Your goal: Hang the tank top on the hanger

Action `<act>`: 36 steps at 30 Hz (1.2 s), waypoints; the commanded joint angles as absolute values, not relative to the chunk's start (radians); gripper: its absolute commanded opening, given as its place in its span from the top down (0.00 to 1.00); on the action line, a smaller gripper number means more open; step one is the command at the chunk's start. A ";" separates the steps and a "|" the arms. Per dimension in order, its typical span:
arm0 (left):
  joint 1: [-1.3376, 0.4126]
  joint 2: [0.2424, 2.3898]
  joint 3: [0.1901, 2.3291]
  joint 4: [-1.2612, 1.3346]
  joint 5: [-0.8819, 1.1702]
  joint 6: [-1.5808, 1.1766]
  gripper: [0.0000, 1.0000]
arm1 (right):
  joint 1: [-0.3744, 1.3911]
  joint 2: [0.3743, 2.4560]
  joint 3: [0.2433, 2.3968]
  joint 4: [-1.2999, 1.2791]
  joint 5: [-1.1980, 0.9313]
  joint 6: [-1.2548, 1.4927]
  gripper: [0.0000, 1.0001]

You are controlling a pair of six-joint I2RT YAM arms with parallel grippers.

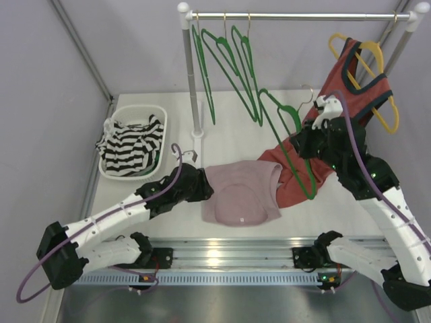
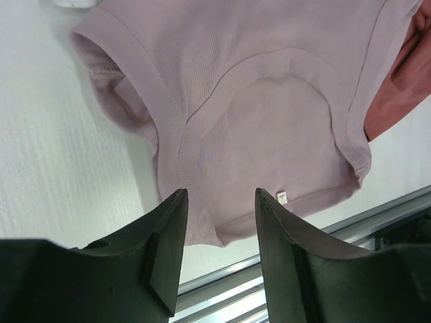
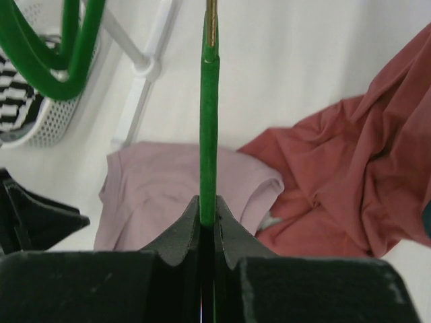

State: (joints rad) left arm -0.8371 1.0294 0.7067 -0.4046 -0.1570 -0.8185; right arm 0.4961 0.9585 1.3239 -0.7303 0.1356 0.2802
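Observation:
The dusty-pink tank top lies flat on the white table, its neckline and a small white label toward the front edge. In the left wrist view the tank top fills the upper half. My left gripper is open and empty at the top's left edge; its jaws stand apart well above the table. My right gripper is shut on a green hanger, held tilted above the top's right side. In the right wrist view the hanger rises straight from the closed jaws, with the tank top below.
A rust-red top drapes from a yellow hanger down to the table beside the tank top. Three green hangers hang on the rail. The rack post and a white basket of striped clothing stand at left. A metal rail runs along the front.

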 commanded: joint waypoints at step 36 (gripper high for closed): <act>-1.201 1.454 0.839 -0.623 -0.607 -1.112 0.78 | 0.538 0.706 1.042 -0.934 -0.274 0.331 1.00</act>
